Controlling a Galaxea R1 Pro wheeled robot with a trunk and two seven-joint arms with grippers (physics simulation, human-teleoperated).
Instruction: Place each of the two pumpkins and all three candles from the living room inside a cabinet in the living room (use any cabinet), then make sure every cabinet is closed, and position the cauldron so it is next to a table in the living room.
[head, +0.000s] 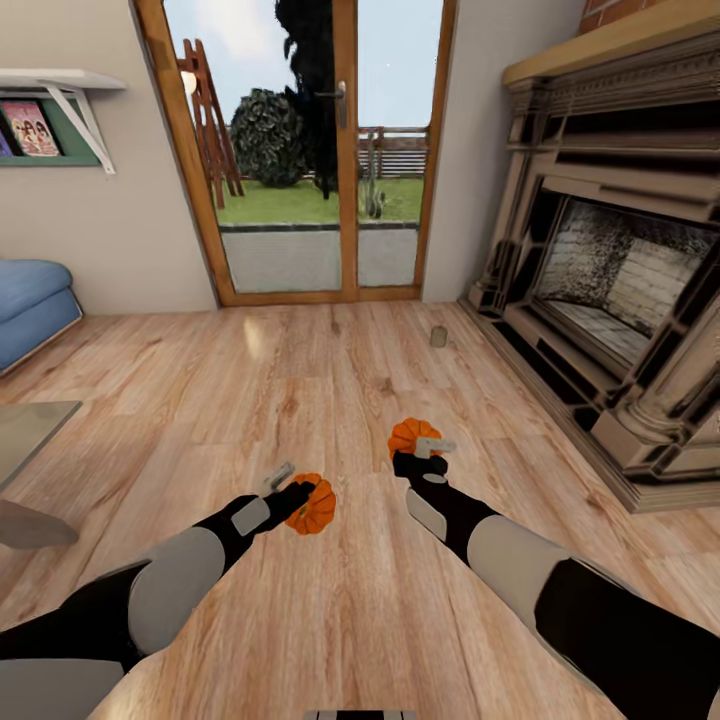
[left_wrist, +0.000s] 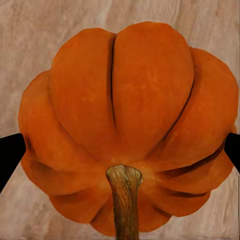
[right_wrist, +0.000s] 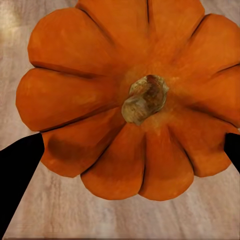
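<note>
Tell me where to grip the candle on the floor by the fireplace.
Grip the candle across its round side, coming from above. It stands upright and alone on the floor, and looks short and stubby, so fingers can likely straddle it.

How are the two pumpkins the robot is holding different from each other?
The left pumpkin is in the left gripper, lower in the head view; the right pumpkin is in the right gripper, farther forward. In the wrist views, the left pumpkin's stem is long and points at the camera edge; the right pumpkin's stem is a short stub seen end-on. Both are orange, ribbed and similar in size.
</note>
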